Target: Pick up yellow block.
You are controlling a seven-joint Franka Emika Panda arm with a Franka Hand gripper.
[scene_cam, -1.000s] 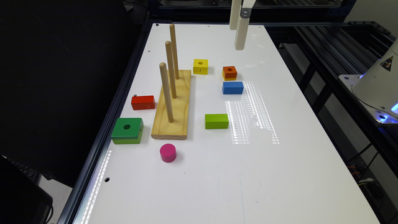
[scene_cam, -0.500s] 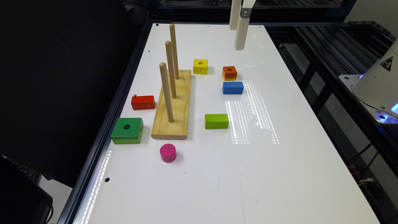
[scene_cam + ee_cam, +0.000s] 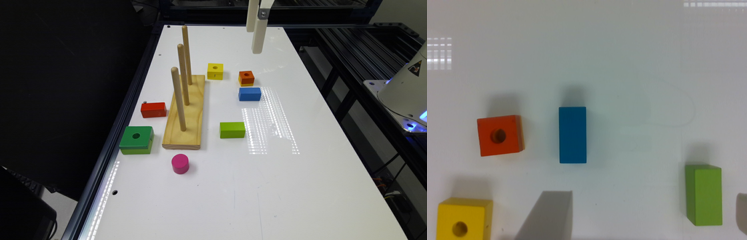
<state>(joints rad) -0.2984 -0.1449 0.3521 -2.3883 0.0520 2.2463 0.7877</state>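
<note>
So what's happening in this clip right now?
A single robot arm is set up to pick up the yellow block, and nothing has been grabbed yet. The gripper hangs high above the far end of the white table, apart from every block. The yellow block sits on the table beside the wooden peg stand, with the orange-topped block and blue block close by. A light green block, red block, dark green block and pink cylinder lie untouched.

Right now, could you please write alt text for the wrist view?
Yellow block with a round hole sits on a white table, near an orange holed cube, an upright-looking blue block and a green block.
</note>
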